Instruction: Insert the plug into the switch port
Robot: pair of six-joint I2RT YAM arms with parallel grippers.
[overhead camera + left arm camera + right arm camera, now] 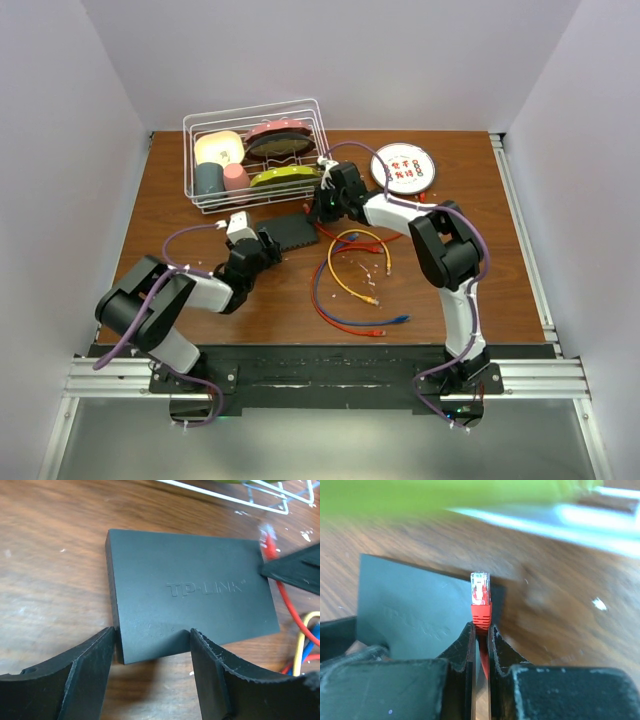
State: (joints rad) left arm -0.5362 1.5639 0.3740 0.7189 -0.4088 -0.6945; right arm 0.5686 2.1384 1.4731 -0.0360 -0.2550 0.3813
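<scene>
Matte-black flat switch (190,595) is held by left claw (152,670); right claw (480,635) clenches red plug (480,597).

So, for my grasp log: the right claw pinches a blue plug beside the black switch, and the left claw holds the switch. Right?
Not quite: the plug is red, not blue, as the right wrist view shows. The right claw pinches it beside the black switch, and the left claw holds the switch.
</scene>
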